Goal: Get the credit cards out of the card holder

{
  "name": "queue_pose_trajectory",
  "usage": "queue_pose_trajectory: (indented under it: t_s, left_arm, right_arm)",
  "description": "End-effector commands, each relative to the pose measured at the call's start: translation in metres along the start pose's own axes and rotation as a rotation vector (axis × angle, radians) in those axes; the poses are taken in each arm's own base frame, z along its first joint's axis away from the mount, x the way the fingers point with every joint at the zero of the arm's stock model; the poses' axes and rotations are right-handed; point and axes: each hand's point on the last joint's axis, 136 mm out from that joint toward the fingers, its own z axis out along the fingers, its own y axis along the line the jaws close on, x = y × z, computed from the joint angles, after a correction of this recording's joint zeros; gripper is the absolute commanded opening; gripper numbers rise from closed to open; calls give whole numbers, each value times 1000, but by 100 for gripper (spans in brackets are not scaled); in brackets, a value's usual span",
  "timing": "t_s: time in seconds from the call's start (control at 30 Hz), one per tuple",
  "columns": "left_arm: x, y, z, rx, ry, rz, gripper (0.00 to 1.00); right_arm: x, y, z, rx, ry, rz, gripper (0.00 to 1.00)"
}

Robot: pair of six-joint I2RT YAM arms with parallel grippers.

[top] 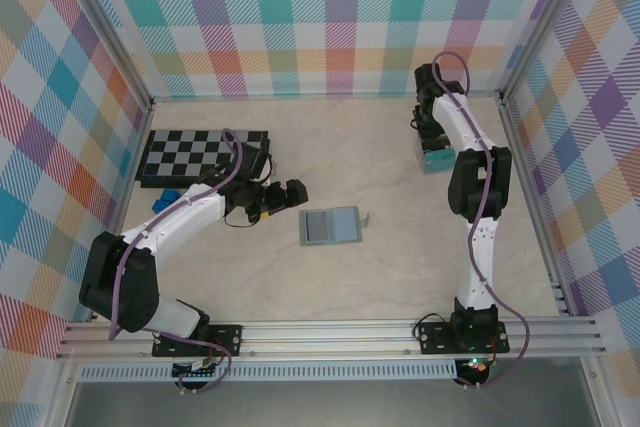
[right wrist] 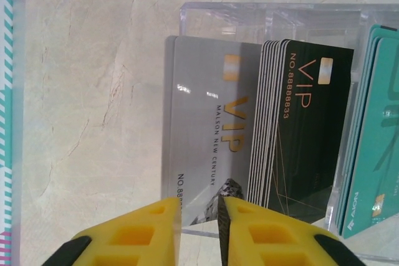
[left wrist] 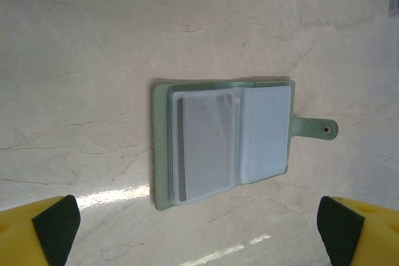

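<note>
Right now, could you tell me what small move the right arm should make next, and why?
Probably open the right pincer a little wider and lift it away from the clear box. Its jaws stand narrowly parted over the silver card, which leans inside the box against the black cards, so a clean retreat should avoid dragging it out.

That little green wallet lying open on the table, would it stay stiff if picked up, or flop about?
Probably floppy: the card holder lies open flat, hinged in the middle, with clear sleeves. Those look glossy, so likely slippery. Being thin and flat on the smooth table, a push would likely slide it, not tip it.
</note>
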Motion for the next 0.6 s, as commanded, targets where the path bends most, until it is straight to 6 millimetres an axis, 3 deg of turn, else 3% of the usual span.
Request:
queue_pose_trajectory:
  t_s: [0.0, 0.1, 0.2, 0.43, 0.57]
  left_arm:
    - [0, 5, -1, 0, 1, -18, 100]
    - [0, 6, -1, -7, 5, -50, 100]
    - [1, 7, 3, -10, 13, -77, 100]
    - [7, -4, 20, 34, 39, -108, 100]
    - [14, -19, 33, 62, 63, -101, 96]
  right_arm:
    - [-5, 5, -19, -35, 16, -76, 32]
    - [2, 10, -39, -86, 67, -205, 36]
    - [11, 1, -57, -127, 119, -316, 39]
    - [56, -47, -105, -264, 271, -571, 44]
    - [94, -81, -129, -317, 375, -750, 44]
